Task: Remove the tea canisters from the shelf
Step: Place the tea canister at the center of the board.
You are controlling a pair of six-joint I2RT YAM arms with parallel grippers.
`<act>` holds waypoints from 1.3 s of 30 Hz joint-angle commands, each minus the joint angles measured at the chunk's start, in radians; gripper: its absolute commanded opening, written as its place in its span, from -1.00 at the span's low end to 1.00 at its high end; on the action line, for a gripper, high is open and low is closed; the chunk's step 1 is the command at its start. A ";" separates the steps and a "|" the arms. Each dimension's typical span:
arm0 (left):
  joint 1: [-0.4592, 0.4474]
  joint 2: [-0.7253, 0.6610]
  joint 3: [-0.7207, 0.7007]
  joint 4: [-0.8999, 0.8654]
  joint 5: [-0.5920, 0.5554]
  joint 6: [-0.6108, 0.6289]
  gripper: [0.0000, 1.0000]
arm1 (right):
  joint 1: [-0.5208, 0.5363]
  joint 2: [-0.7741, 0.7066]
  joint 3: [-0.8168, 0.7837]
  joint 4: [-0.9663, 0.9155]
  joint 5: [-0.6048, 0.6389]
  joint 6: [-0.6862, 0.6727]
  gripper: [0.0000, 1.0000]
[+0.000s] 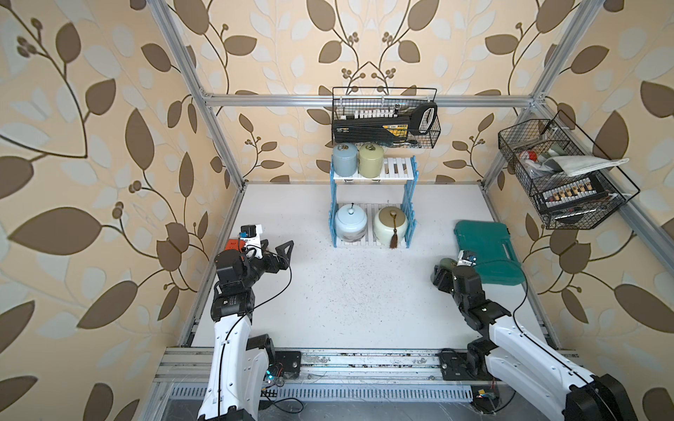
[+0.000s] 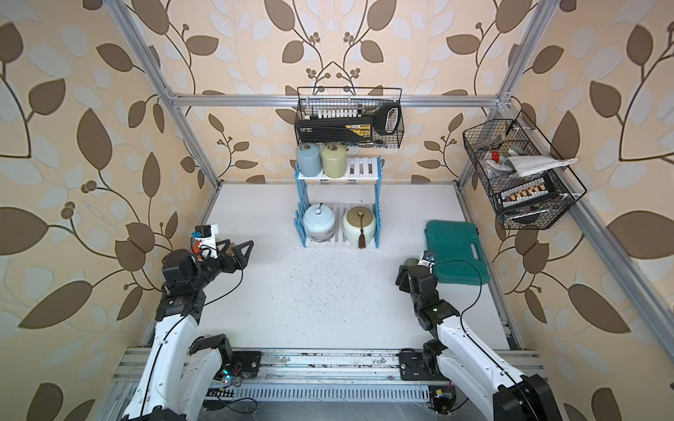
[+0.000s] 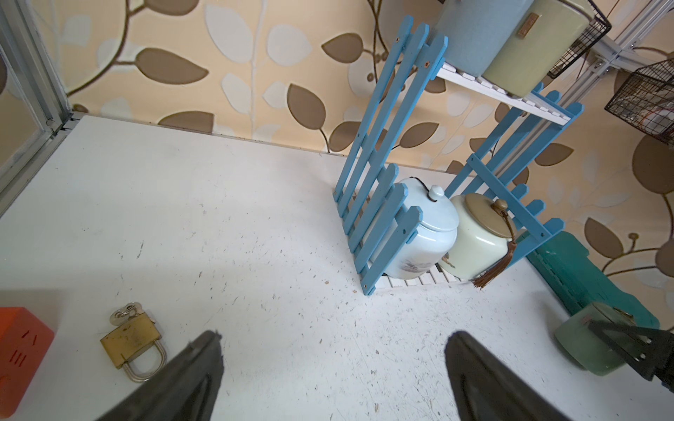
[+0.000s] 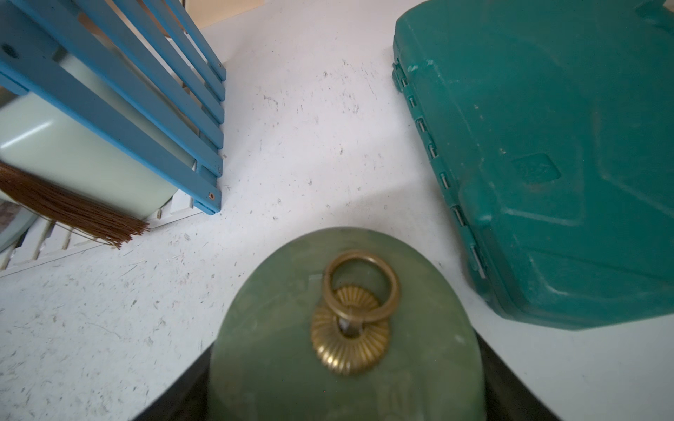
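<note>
Right wrist view shows the right fingers (image 4: 510, 393) clasping the sage canister (image 4: 346, 328) beside the green case (image 4: 547, 145), seemingly resting on the bench (image 4: 310, 127), off the shelf (image 1: 395, 168). The blue-grey canister (image 1: 344, 159) and yellow-green canister (image 1: 370, 160) stand on its upper board, the pale blue jar (image 1: 351, 220) and cream jar (image 1: 390, 222) on the lower. Left fingers (image 3: 175, 382) gape wide and empty near a padlock (image 3: 131, 339).

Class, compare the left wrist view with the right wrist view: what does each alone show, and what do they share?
Left wrist only: brass padlock, orange block, blue-grey canister, yellow-green canister. Right wrist only: the sage green canister lid from above, its brass ring knob in plain sight. Shared: shelf, cream jar, teal case, sage green canister.
</note>
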 commanded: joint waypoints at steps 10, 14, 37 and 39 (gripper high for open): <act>-0.007 -0.005 0.000 0.048 0.023 0.007 0.97 | -0.001 -0.046 0.073 -0.016 -0.001 -0.002 0.31; -0.017 -0.010 -0.003 0.059 0.021 0.007 0.97 | -0.002 -0.053 0.082 -0.042 -0.018 -0.007 0.57; -0.067 -0.080 0.010 0.093 0.032 0.018 0.97 | -0.002 -0.090 0.318 -0.204 -0.119 -0.209 0.97; -0.070 -0.087 0.012 0.096 0.029 0.025 0.97 | -0.001 -0.058 0.374 -0.210 -0.139 -0.233 0.98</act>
